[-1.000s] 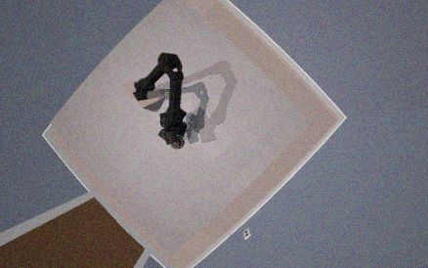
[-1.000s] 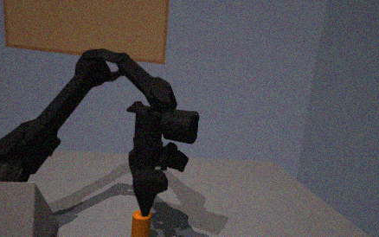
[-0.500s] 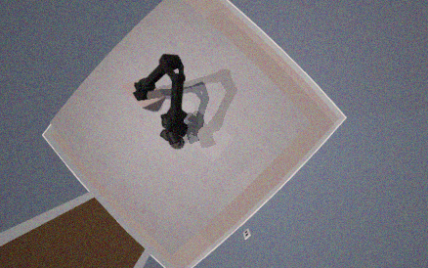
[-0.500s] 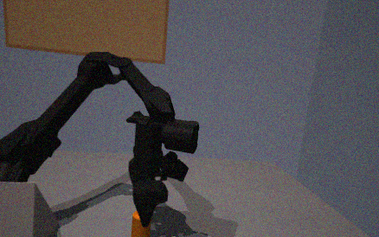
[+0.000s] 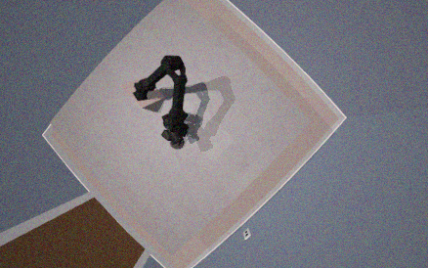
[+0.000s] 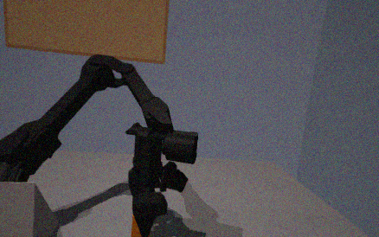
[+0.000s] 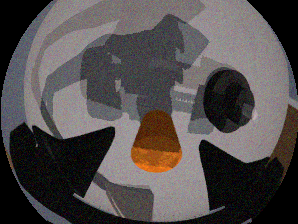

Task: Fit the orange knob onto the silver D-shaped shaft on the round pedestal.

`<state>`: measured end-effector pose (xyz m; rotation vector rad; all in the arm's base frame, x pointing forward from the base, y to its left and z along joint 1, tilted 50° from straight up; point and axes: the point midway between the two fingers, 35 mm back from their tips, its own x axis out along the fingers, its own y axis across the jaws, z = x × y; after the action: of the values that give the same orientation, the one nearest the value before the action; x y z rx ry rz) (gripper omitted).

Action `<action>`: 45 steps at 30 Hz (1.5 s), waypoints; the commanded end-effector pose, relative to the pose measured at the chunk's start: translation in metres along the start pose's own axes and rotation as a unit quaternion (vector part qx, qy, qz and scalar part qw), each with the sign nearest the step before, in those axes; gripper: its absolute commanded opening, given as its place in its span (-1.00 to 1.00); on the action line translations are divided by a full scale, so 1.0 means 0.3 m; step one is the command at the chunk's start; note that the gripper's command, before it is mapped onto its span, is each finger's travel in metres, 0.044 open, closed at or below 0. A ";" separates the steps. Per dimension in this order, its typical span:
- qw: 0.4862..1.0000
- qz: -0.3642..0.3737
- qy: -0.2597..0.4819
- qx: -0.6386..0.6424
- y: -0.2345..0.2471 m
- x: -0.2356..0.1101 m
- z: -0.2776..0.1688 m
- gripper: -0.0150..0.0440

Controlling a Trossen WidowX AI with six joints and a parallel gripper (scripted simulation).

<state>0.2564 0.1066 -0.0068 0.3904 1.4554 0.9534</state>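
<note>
Orange knob (image 7: pixel 157 141) stands upright on the counter (image 5: pixel 211 196), right under the claw (image 7: pixel 154 163), between its two dark fingers w/ a gap each side. Claw is spread wide, nothing in it. In the exterior view only a sliver of the knob (image 6: pixel 135 227) shows beside the lowered wrist.

Handling, as a guess: small, rigid, light, prob. smooth-sided, so it could slip or tip if pinched off-centre. Best hold looks like mid-height on the round side wall, fingers square across it, leaving the bottom free since the hole is underneath. Hole and its flat aren't visible from here; can't tell its orientation.

Dark round pedestal (image 7: pixel 228 99) sits near the knob, to its right and a bit farther off in the wrist view, not touching it. Shaft itself too dim to make out.

Room: knob is well away from the counter's raised pale rim (image 5: pixel 289 59); open counter on every side of it except toward the pedestal. Lift straight up before swinging over, to avoid clipping the pedestal.
</note>
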 end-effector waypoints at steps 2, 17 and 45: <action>1.000 0.003 -0.001 0.003 0.003 0.031 -0.003 1.00; 1.000 0.005 -0.001 0.002 0.008 0.091 -0.008 0.82; 1.000 -0.012 -0.023 0.000 -0.011 -0.063 0.032 -0.49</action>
<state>0.2613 0.1046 -0.0063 0.4038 1.4250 0.9271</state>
